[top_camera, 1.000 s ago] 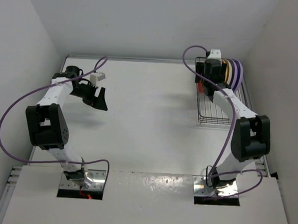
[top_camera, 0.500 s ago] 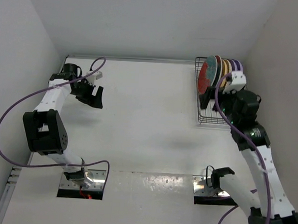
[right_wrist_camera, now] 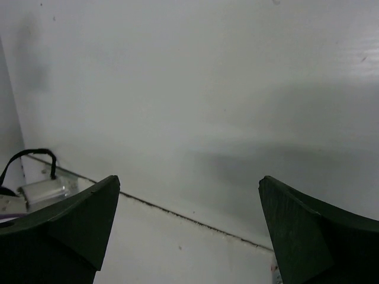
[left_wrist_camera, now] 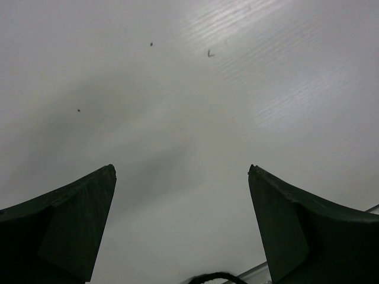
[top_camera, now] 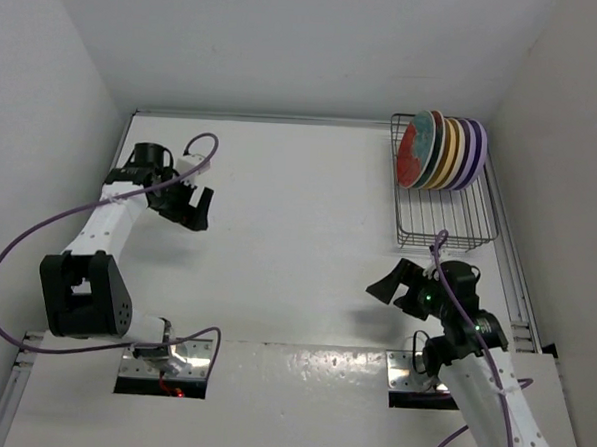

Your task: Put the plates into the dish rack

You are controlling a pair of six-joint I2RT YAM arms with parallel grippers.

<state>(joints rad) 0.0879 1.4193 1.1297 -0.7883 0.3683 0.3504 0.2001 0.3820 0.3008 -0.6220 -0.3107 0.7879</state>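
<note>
Grey wire dish rack (top_camera: 449, 226) holding upright round coloured plates (top_camera: 442, 151); left pincer (left_wrist_camera: 180, 171), right pincer (right_wrist_camera: 189, 177) spread empty, best parked clear of rack.

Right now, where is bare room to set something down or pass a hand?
The table, bare between the left gripper and the dish rack, is the widest patch. The rack's near half, in front of the plates, is free. Crowded: the rack's far end, and the right gripper off its near corner.
</note>
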